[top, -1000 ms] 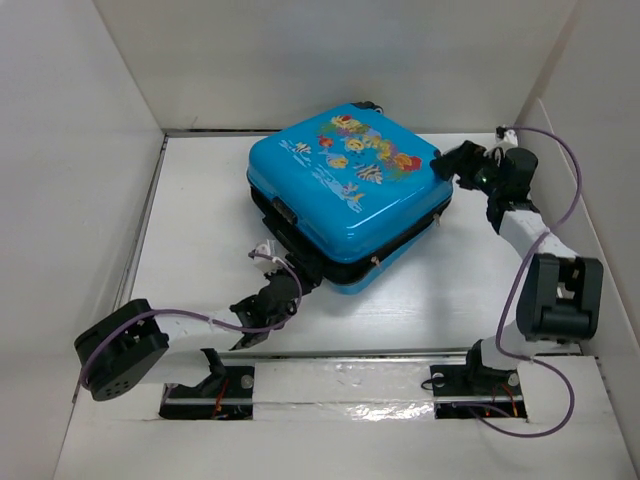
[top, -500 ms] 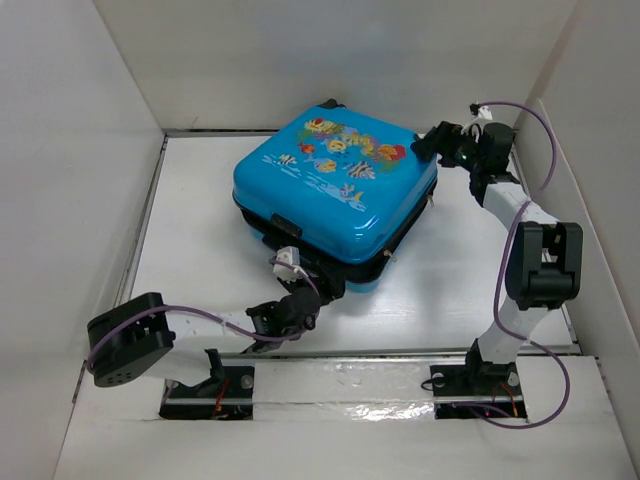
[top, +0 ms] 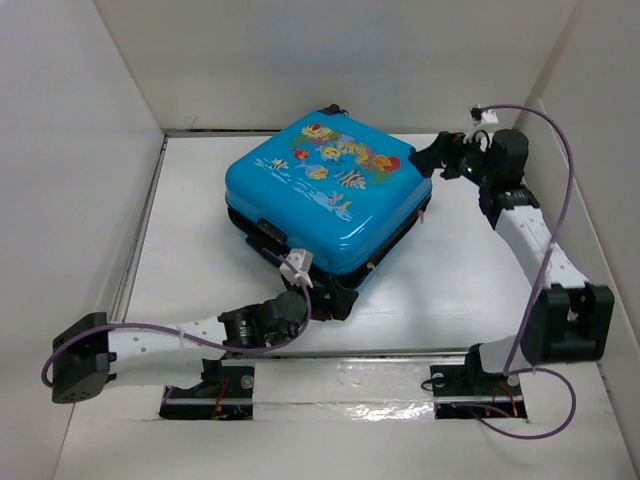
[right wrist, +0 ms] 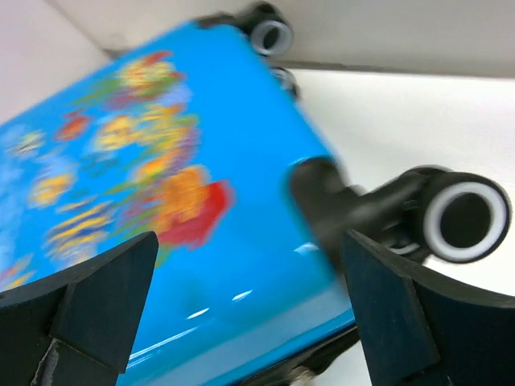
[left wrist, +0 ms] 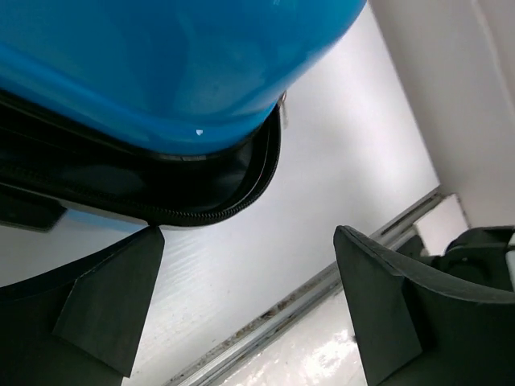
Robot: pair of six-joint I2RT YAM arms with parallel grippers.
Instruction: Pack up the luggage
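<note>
The bright blue suitcase (top: pixel 320 195) with a fish and coral print lies flat in the middle of the table, lid up, its black zip seam gaping slightly. My left gripper (top: pixel 335 300) is open at its near corner; in the left wrist view the shell (left wrist: pixel 177 72) and zip edge (left wrist: pixel 241 189) sit just above my open fingers. My right gripper (top: pixel 425 160) is open against the far right corner. The right wrist view shows the printed shell (right wrist: pixel 185 201) and a black wheel (right wrist: pixel 463 217) between the fingers, blurred.
White walls enclose the table on the left, back and right. A metal rail (top: pixel 400 352) runs along the near edge in front of the arm bases. A second wheel (right wrist: pixel 269 32) shows at the suitcase's far corner.
The suitcase has slid and turned toward the left and back. My left gripper has moved right along its near edge to the corner. My right gripper followed the far right corner leftward.
</note>
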